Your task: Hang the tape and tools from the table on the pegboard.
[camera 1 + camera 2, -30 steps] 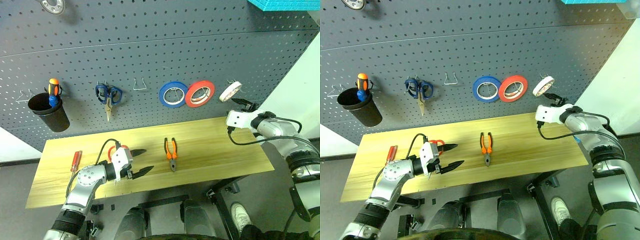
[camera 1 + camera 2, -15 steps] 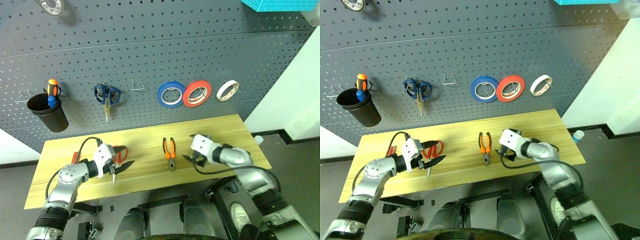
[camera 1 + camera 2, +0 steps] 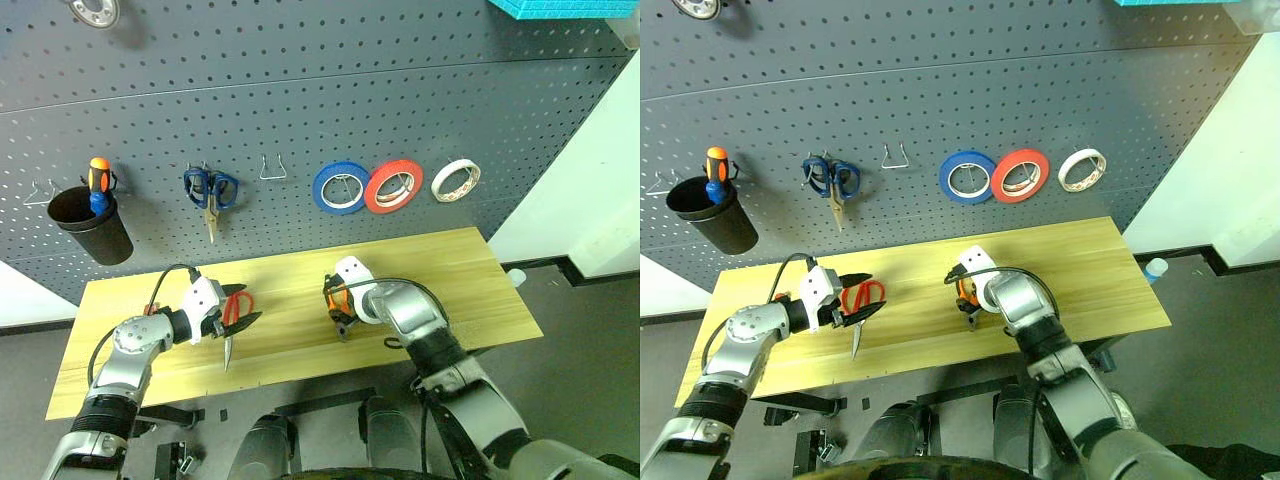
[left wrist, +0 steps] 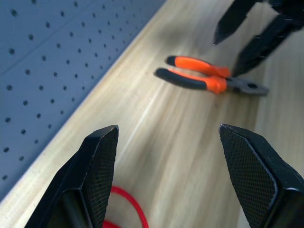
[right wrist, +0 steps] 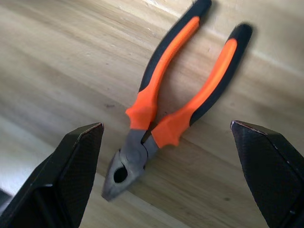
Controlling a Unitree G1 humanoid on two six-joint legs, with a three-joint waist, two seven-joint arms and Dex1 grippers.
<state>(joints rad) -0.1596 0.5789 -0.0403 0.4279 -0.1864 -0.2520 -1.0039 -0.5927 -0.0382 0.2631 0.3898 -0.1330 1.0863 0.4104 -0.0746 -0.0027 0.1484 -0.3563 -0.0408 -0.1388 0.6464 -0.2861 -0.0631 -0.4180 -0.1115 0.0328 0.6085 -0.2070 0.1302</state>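
- On the far left of the pegboard (image 3: 300, 90) I see a black cup (image 3: 90, 224) holding an orange-and-blue screwdriver (image 3: 98, 182).
- Below it, near the left end of the table (image 3: 460, 270), a sliver of the red-handled screwdriver (image 3: 154, 306) shows behind my left arm.
- My left gripper (image 3: 238, 316) has its fingers spread apart, holding nothing; the red-handled scissors (image 3: 233, 318) lie on the wood right at its fingers, blades pointing toward the front edge.
- Blue scissors (image 3: 210, 195) hang on the board above that spot, with an empty wire hook (image 3: 273, 168) beside them.
- Mid-table, my right gripper (image 5: 166, 156) points down over the pliers (image 5: 175, 95), fingers wide on either side, not touching them.
- Further right on the board hang the blue roll (image 3: 342, 188), the red roll (image 3: 396, 186), then the whitish tape (image 3: 456, 180), already on its hook.
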